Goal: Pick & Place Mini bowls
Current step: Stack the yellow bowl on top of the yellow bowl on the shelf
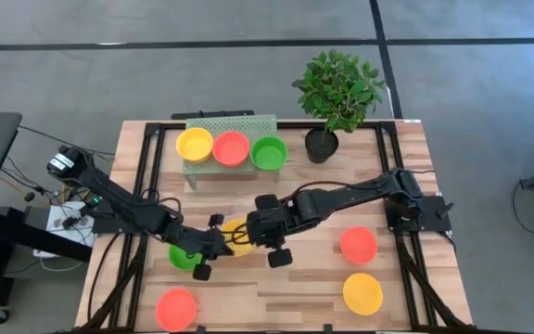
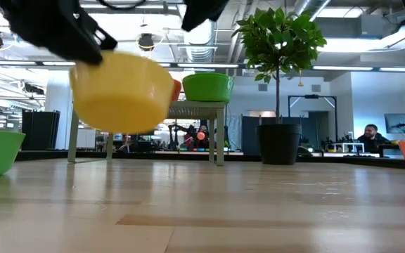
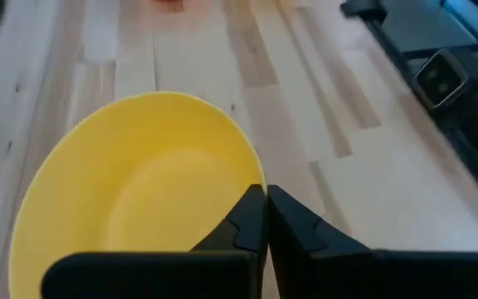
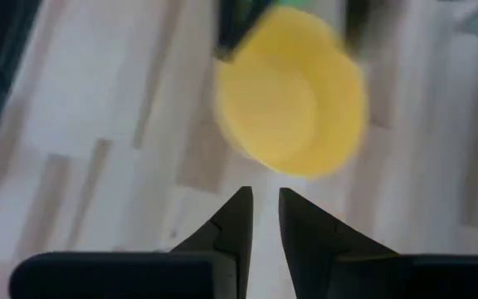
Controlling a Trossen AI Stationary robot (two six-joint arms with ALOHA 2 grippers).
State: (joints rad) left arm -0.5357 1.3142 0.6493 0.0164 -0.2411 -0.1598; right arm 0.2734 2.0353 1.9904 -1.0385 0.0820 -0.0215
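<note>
A yellow mini bowl point(image 1: 237, 234) hangs in the air over the table's middle, between my two grippers; in the low view this yellow mini bowl point(image 2: 121, 91) is tilted, well above the wood. My left gripper point(image 3: 265, 193) is shut on its rim. My right gripper point(image 4: 261, 195) stands just right of the bowl, slightly open and touching nothing. A green bowl point(image 1: 183, 258) sits on the table under the left arm. Three more bowls, yellow point(image 1: 194, 144), red point(image 1: 231, 148) and green point(image 1: 269, 153), rest on the pale green rack point(image 1: 230, 122). My left gripper pinches the yellow bowl's rim point(image 3: 251, 170), one finger inside the bowl and one outside its wall. The fingers come from the table's left side, slanting down. The bowl is lifted clear of the table and tilted point(image 2: 121, 91).
Loose bowls lie on the table: red point(image 1: 176, 309) near the front left, red point(image 1: 358, 244) and yellow point(image 1: 362, 293) on the right. A black plant pot point(image 1: 321, 144) with a leafy plant stands at the far edge, right of the rack. Bare wood lies between the rack and the grippers.
</note>
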